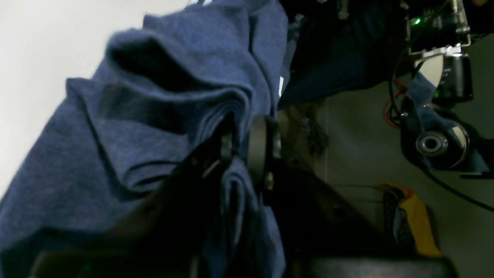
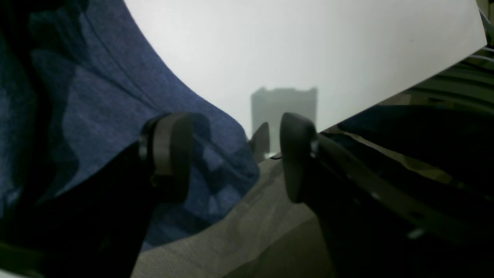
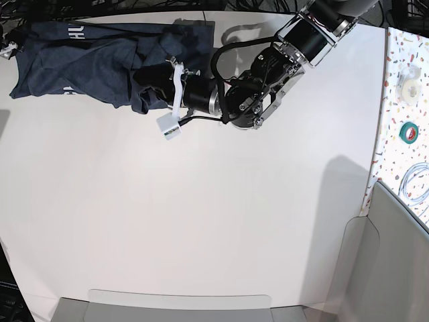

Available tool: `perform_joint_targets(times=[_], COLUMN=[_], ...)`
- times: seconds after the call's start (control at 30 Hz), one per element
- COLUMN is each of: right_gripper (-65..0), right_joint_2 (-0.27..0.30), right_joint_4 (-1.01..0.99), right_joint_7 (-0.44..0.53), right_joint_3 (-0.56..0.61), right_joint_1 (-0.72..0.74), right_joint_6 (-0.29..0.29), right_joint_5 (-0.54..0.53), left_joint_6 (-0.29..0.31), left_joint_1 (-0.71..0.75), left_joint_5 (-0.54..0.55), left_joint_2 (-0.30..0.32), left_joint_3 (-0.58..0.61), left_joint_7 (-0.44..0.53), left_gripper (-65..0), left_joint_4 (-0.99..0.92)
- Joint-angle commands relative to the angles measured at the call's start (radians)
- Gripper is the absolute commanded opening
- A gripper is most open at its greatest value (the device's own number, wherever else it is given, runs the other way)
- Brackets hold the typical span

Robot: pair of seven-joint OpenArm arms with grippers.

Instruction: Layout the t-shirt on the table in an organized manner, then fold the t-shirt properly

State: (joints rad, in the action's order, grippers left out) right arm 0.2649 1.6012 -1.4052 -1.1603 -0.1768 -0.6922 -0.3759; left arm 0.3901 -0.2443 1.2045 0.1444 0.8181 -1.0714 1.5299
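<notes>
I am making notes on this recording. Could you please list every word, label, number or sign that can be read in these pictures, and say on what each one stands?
"HL": white block letters on the t-shirt, near its upper edge in the base view; the rest of the word is hidden in folds.
A second white print lower on the same cloth is too small to read.
White marks on the t-shirt in the left wrist view: blurred, unreadable.
Nothing else is readable.
</notes>
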Motion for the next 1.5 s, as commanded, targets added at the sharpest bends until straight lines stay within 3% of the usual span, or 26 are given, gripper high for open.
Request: perform_joint_targets(times=[0.0, 0.23, 0.3, 0.43, 0.5, 0.77, 0.97, 1.23, 1.47], right_gripper=[-29.2, -29.2, -29.2, -29.2, -29.2, -29.2, -29.2, -28.8, -21.4], right_joint_2=[0.023, 0.023, 0.023, 0.023, 0.023, 0.023, 0.030, 0.161, 0.221], right_joint_4=[0.017, 0.017, 0.017, 0.017, 0.017, 0.017, 0.024, 0.020, 0.014], right_joint_7=[0.009, 0.009, 0.009, 0.009, 0.009, 0.009, 0.009, 0.009, 0.009], right_joint_3=[-0.007, -0.007, -0.007, -0.005, -0.005, -0.005, -0.002, -0.007, -0.004], right_joint_1=[0.001, 0.001, 0.001, 0.013, 0.013, 0.013, 0.010, -0.086, -0.148], right_joint_6=[-0.006, -0.006, -0.006, -0.006, -0.006, -0.006, -0.006, -0.006, -0.006], right_joint_5=[-0.007, -0.008, -0.008, -0.007, -0.008, -0.008, -0.025, -0.308, -0.530], left_joint_6=[0.010, 0.011, 0.013, 0.013, 0.010, 0.011, 0.010, 0.008, 0.008], left_joint_1=[-0.020, -0.020, -0.022, -0.019, -0.019, -0.017, -0.020, -0.016, -0.016], left_joint_5=[0.025, 0.025, 0.025, 0.025, 0.025, 0.033, 0.028, 0.027, 0.025], left_joint_2=[-0.007, -0.007, -0.009, -0.009, -0.009, -0.007, 0.022, 0.067, 0.080], left_joint_3=[-0.009, -0.006, -0.006, -0.012, -0.015, -0.015, -0.015, -0.015, -0.015], left_joint_7=[0.018, 0.018, 0.018, 0.020, 0.035, 0.073, 0.076, 0.081, 0.082], left_gripper=[-64.9, -63.8, -58.1, -40.7, -38.1, -38.8, -48.2, -47.5, -47.2], left_joint_4=[0.017, 0.017, 0.019, 0.025, 0.025, 0.025, 0.025, 0.019, 0.017])
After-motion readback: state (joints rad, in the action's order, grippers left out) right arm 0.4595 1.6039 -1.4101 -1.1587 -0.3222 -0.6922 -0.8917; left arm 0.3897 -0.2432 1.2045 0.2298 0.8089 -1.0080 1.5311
